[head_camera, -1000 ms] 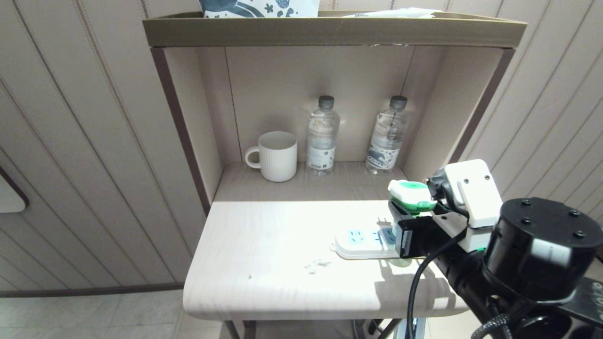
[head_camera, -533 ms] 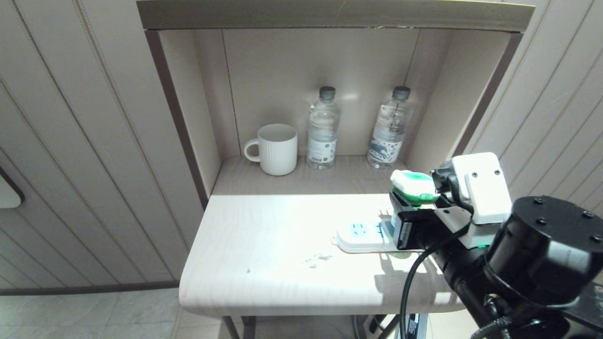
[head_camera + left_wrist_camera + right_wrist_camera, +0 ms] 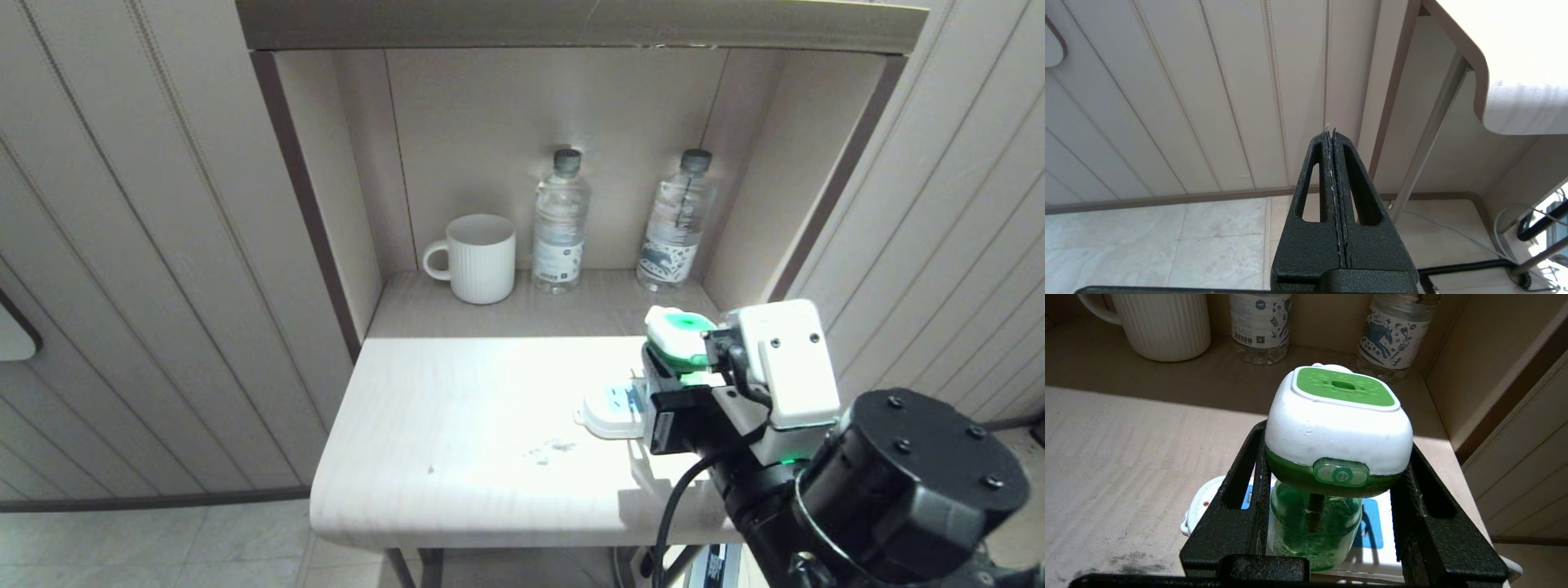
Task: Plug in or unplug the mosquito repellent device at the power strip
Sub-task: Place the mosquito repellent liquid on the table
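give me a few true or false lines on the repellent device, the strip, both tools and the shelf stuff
1. The right tool is shut on the device. True.
2. The device lies flat on the table beside the strip. False: it is held upright over the strip.
3. The left tool is shut and empty, low beside the table. True.
4. Three bottles stand on the shelf. False: there are two, the left bottle and the right bottle.
5. The mug stands to the left of both bottles. True.
6. The device's bottle holds red liquid. False: it is green.
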Controlling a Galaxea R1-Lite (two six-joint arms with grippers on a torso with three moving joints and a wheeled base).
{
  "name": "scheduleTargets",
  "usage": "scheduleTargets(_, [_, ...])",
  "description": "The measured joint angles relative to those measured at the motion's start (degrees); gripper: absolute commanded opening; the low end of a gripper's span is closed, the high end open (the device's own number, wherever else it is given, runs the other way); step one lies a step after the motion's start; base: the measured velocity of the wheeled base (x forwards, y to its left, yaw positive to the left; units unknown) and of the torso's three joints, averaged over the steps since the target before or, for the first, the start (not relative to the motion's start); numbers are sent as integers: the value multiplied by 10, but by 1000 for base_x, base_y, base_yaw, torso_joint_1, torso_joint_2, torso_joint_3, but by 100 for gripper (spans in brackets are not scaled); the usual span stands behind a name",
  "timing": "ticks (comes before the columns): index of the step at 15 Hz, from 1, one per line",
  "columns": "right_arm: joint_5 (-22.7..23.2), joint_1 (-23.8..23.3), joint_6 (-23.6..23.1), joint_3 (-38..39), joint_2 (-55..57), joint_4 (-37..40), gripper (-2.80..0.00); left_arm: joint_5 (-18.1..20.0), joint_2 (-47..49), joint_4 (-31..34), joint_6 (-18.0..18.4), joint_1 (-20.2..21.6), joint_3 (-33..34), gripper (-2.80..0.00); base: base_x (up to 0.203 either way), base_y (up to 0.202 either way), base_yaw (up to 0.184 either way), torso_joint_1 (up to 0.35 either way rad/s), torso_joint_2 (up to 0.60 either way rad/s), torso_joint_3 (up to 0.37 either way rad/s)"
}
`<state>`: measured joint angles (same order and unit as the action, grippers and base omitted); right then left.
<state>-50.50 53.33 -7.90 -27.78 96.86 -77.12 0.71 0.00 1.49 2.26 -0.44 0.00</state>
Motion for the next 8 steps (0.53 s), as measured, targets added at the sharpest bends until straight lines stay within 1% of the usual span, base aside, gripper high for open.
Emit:
scheduleTargets(3, [-1,1,-2,1,21,-23,-280,1,0,0,0,0,0,-280,0,0,0,0,0,0])
scheduleTargets(8, [0,1,-3,0,33,-25,-280,0,0,0,0,0,0,-280,0,0,0,0,0,0])
